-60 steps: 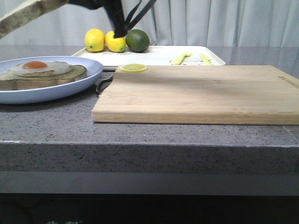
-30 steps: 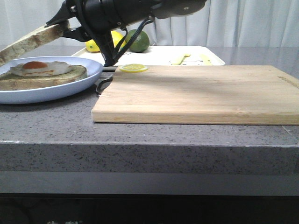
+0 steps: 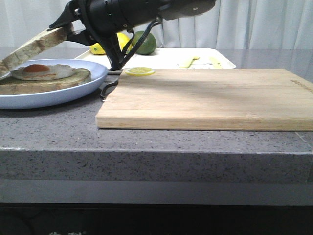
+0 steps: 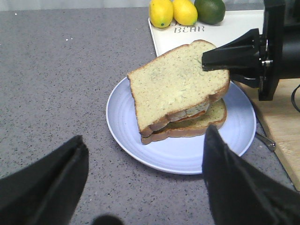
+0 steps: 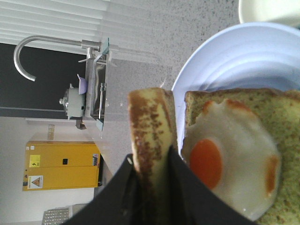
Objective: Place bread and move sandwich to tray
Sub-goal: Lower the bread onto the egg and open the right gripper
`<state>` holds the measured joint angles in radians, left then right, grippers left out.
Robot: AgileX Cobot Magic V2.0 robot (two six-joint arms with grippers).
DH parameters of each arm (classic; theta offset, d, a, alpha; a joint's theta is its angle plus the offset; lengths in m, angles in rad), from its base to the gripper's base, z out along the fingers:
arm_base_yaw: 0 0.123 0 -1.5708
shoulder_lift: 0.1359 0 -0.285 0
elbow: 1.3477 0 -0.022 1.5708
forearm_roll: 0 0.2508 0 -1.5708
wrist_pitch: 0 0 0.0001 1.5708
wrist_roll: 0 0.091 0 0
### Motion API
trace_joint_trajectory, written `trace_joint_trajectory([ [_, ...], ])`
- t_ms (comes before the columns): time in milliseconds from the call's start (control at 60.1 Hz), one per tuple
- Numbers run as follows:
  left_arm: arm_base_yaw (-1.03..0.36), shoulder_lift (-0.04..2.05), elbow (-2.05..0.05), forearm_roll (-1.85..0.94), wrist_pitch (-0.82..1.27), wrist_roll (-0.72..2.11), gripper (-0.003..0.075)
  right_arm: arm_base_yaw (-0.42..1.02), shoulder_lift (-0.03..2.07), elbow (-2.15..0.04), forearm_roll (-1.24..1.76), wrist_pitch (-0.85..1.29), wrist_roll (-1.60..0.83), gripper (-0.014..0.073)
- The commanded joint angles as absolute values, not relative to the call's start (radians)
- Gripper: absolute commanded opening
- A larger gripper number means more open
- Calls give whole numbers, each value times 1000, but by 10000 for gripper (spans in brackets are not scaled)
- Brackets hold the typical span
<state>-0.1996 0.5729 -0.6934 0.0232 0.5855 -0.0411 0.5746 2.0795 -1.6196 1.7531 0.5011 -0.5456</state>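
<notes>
Speckled grey worktop [image 3: 161, 142] is carrying everything; your right end effector [image 3: 66, 30] is clamping the bread [image 3: 34, 46] tilted over the egg [image 3: 41, 71]. Level it, releasing squarely. Left end effector [image 4: 145, 183] is hanging open, empty.

The right arm is extended to the far left; its gripper [image 3: 62, 30] is clamped on the bread [image 3: 34, 45]. The left gripper [image 4: 145, 180] is held spread.

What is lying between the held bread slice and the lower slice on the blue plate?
A fried egg lies between the bread in the right claw and the lower slice; the right wrist view shows it best.
</notes>
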Motion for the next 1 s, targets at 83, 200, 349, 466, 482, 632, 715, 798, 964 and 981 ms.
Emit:
trace_joint_trajectory([
  [83, -209, 578, -727, 24, 510, -40, 503, 567, 2001, -1659, 1771, 534, -561, 277],
  [200, -209, 578, -727, 24, 512, -40, 503, 563, 1990, -1659, 1768, 532, -579, 364],
  [349, -209, 578, -727, 24, 514, -40, 503, 539, 1978, -1658, 1740, 546, -579, 399],
  [466, -209, 578, -727, 24, 514, -40, 503, 524, 1965, -1643, 1683, 578, -579, 399],
  [482, -209, 578, -727, 24, 514, -40, 503, 522, 1963, -1643, 1675, 584, -579, 399],
  [632, -209, 578, -727, 24, 514, -40, 503, 506, 1941, -1635, 1558, 636, -578, 399],
  [715, -209, 578, -727, 24, 514, -40, 503, 502, 1917, -1635, 1479, 657, -578, 399],
  [798, -209, 578, -727, 24, 514, -40, 503, 500, 1873, -1635, 1372, 670, -578, 398],
  [964, -209, 578, -727, 24, 514, -40, 503, 500, 1753, -1635, 1124, 703, -556, 391],
  [981, -209, 578, -727, 24, 514, -40, 503, 500, 1742, -1635, 1100, 708, -548, 391],
])
